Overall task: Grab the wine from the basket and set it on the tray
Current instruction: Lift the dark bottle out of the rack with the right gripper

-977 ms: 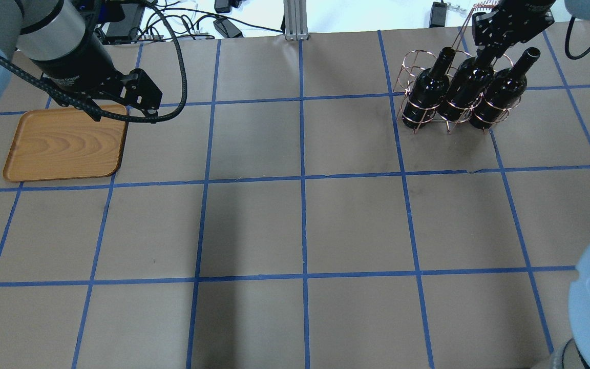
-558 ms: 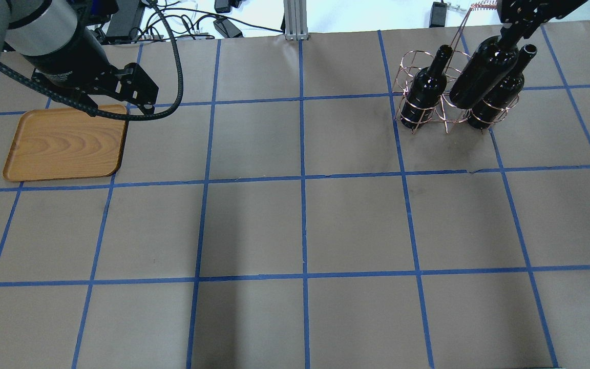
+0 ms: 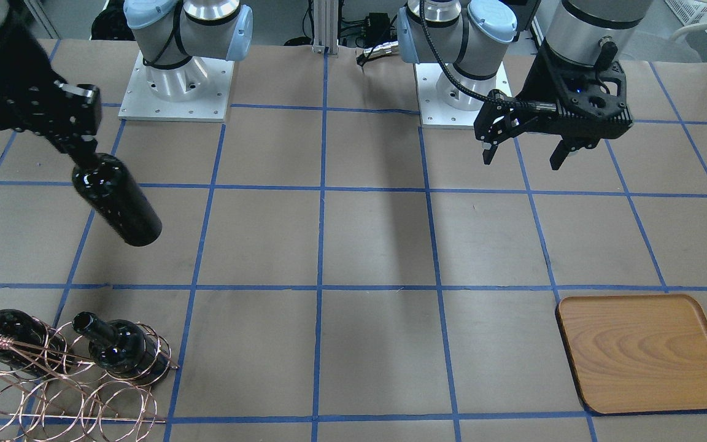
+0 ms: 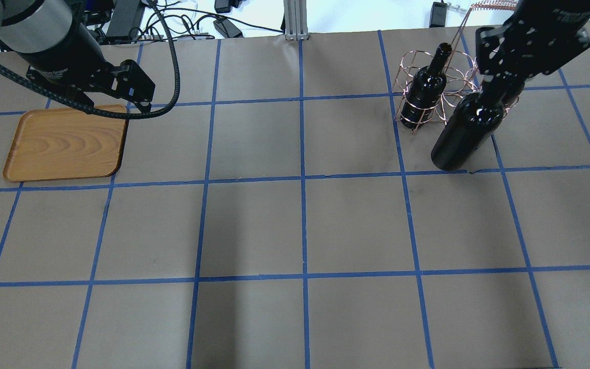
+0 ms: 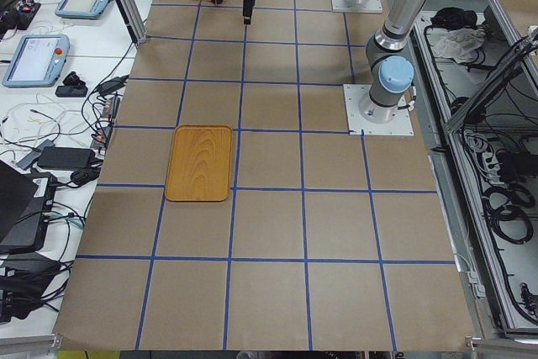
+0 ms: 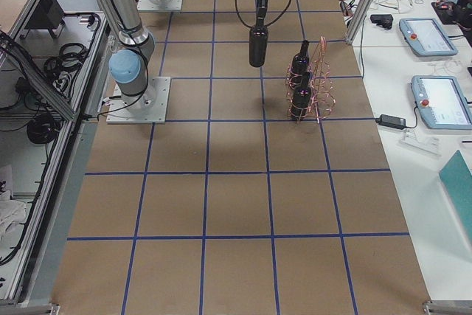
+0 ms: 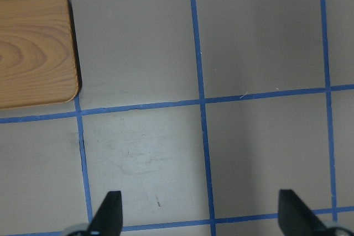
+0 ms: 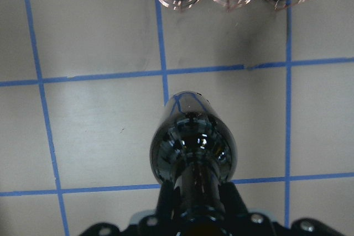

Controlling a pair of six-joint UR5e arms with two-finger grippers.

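My right gripper (image 4: 497,82) is shut on the neck of a glossy black wine bottle (image 4: 466,130) and holds it upright in the air, clear of the basket and on its near side. The bottle also shows in the front view (image 3: 117,205) and the right wrist view (image 8: 193,147). The copper wire basket (image 4: 451,87) holds two more bottles (image 3: 123,350) (image 3: 3,334). The wooden tray (image 4: 64,143) lies bare at the far left. My left gripper (image 3: 521,159) is open and empty, hovering by the tray's far right corner.
The table is covered in brown paper with a blue tape grid. Cables and power bricks (image 4: 223,25) lie beyond the far edge, with an aluminium post (image 4: 295,18). The basket's tall wire handle (image 4: 494,4) rises behind the right gripper.
My right gripper has lifted the middle bottle out of the basket and carried it toward the robot's side. The left arm has shifted slightly, still open.
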